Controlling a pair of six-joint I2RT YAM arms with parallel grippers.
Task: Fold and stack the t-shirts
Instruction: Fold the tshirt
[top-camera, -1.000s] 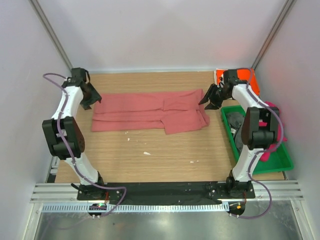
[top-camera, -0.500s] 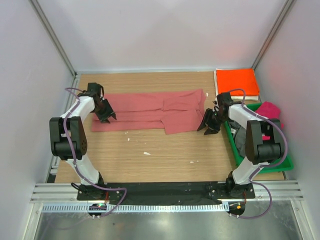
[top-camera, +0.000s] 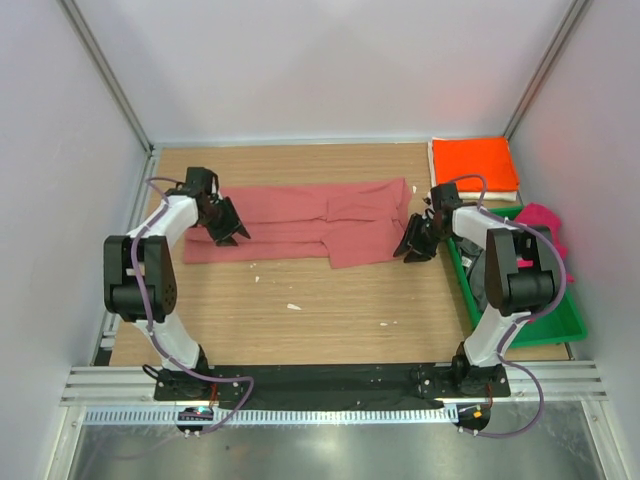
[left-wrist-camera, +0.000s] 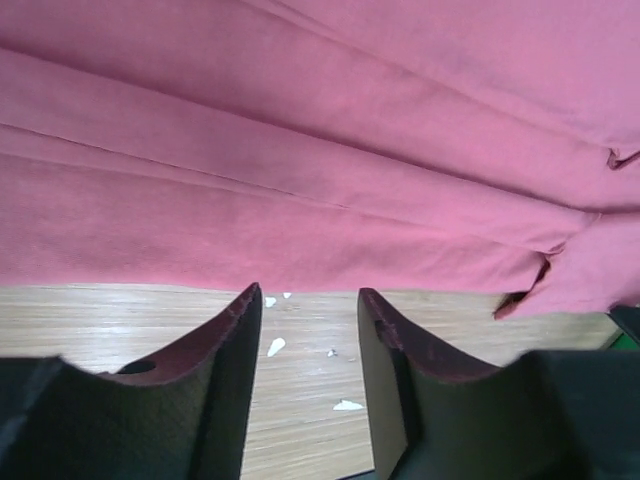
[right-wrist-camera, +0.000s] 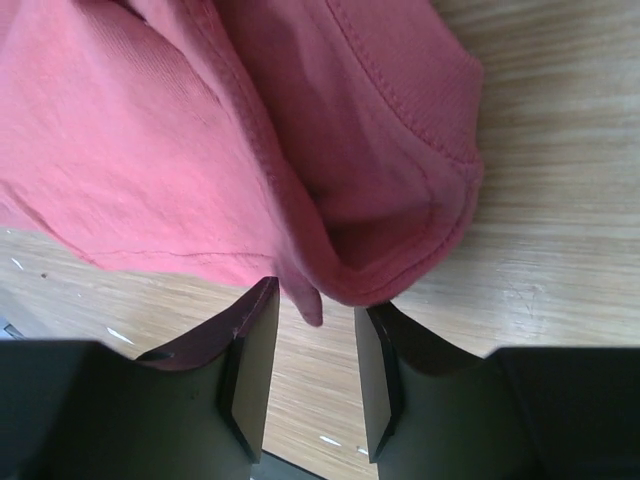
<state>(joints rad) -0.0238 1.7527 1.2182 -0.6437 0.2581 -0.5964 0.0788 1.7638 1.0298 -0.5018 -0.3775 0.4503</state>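
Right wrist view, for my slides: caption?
Open right end effector poised at the salmon-red t-shirt's corner on wooden table.

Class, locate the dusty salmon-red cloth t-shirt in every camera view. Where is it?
Top external: the dusty salmon-red cloth t-shirt lies flat across the far middle.
Left wrist: the t-shirt fills the upper half.
Right wrist: the t-shirt fills the upper left, bunched.
Shared landmark: the white-flecked wooden table.

No readable text, labels, brands or numbers in any view — salmon-red t-shirt (top-camera: 300, 222) plain, unprinted

Flat, lengthwise-folded salmon-red t-shirt (top-camera: 300, 222)
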